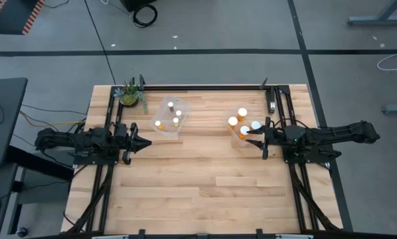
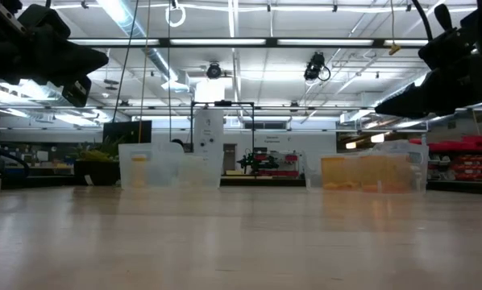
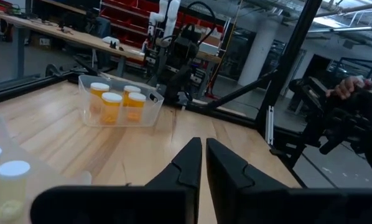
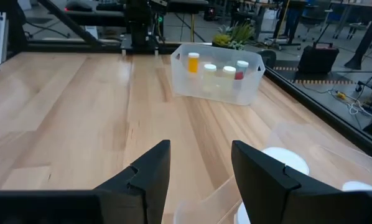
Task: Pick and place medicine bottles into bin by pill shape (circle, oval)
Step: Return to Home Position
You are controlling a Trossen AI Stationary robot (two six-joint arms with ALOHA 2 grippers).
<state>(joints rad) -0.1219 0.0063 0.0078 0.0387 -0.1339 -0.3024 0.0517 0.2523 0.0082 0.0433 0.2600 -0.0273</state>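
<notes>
- The right gripper [image 4: 199, 152] was partly open and held nothing, close by the right bin [image 1: 237, 141]
- The left gripper [image 3: 204, 149] was pressed nearly together, empty too, near the left bin [image 1: 165, 131]
- I think both were empty because all the bottles [image 1: 242, 113] sat in the bins
- Only the high view showed four caps in each bin

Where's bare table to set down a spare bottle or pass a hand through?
Free: the table half opposite the plant, bare wood; also the strip between left bin and right bin. Crowded: plant corner by the left bin, left gripper beside that bin, open right gripper over the right bin's edge.
</notes>
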